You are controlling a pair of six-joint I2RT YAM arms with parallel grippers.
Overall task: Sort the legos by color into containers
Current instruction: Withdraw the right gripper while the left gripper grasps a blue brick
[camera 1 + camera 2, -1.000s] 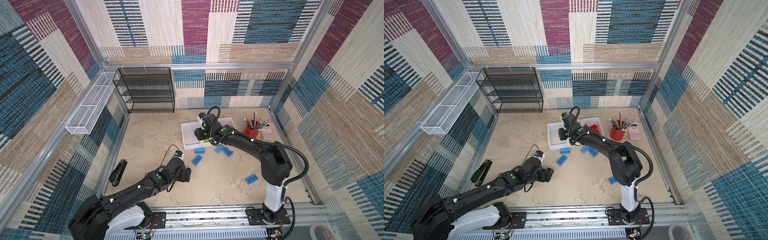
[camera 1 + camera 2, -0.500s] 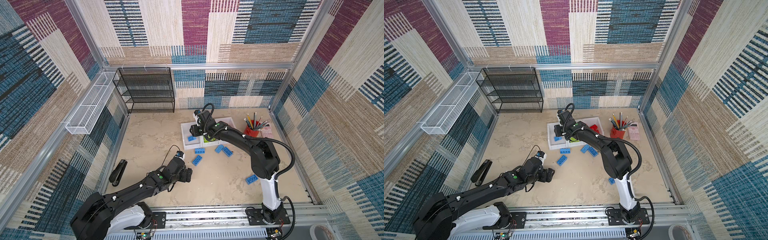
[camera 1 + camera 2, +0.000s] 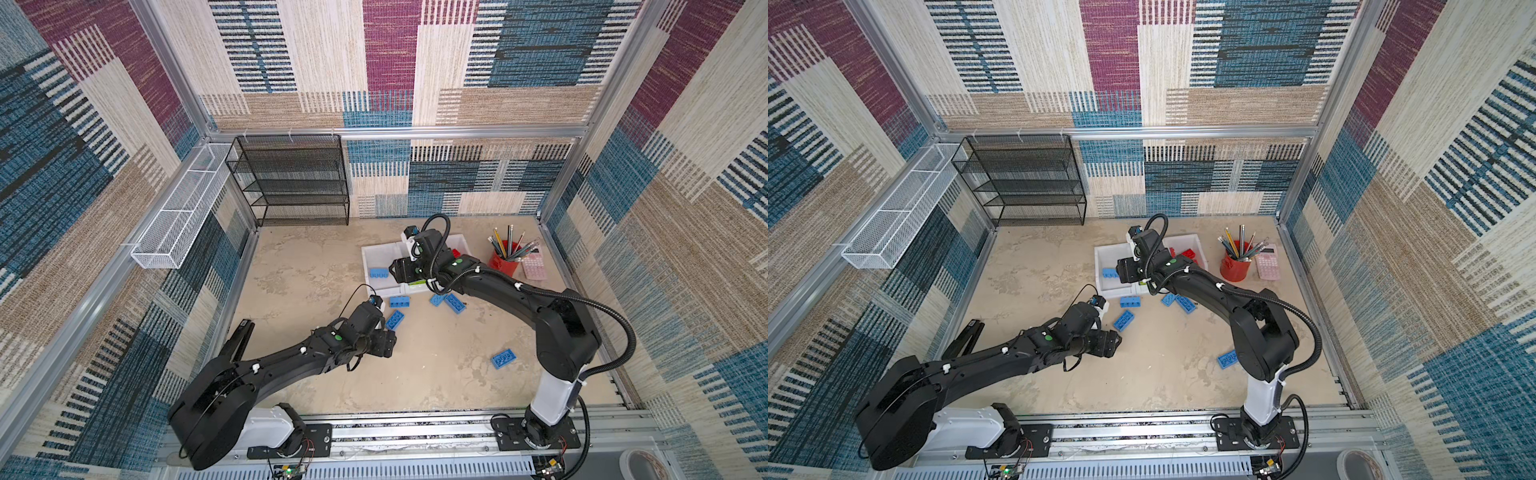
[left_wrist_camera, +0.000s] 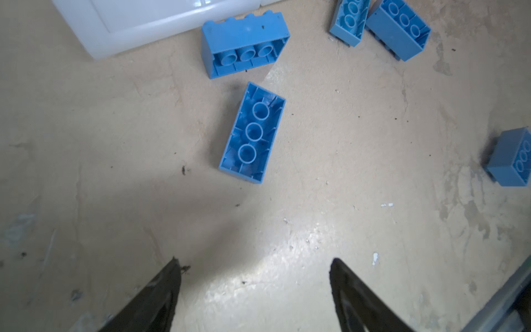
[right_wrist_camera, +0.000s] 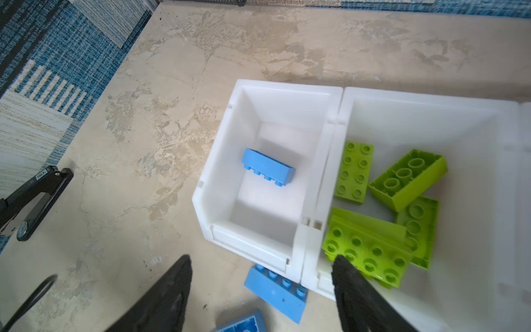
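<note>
Hovering open and empty, the right hand (image 5: 263,258) has a blue lego (image 5: 268,167) just ahead, inside a container (image 5: 224,149).

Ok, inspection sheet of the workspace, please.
Surface: beige mottled tabletop, scuffed.
Job's things: joined white plastic bins hold one light blue plastic brick, lime green bricks, red bricks, separately; five more blue bricks loose on the tabletop.
Clutter: red pencil cup, pink calculator, black stapler.
Grippers: left tool open, empty, near the loose bricks; right tool open, empty, over the bins' front.
Cables: black ribbed hose along right arm; thin black cable looped at left wrist.
Surroundings: black mesh shelf, white wire basket, woven patterned walls.
</note>
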